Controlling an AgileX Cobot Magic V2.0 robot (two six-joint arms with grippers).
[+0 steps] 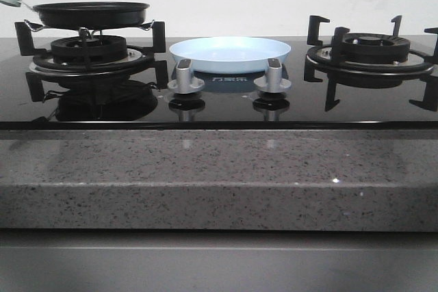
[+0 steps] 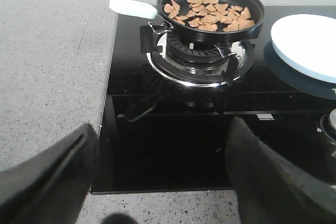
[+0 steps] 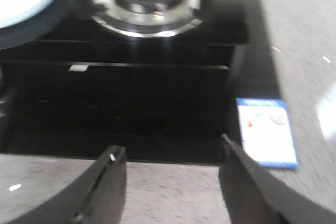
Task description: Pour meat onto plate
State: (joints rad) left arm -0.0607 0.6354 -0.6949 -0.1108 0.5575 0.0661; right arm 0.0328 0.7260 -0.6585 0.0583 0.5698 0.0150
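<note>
Meat (image 2: 212,14) in pan (image 2: 210,4) on left burner, plate (image 1: 230,53) empty between burners.
Both grippers, left (image 2: 163,182) and right (image 3: 170,182), wide, holding nothing; go for handle (image 2: 132,8), it points away from the plate, good for tipping.

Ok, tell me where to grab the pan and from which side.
Grip the pale handle, not the black pan itself. It sticks out sideways from the rim, away from the plate, clear of the burner. Probably best for the open left gripper to come in from the stove's outer left.
</note>
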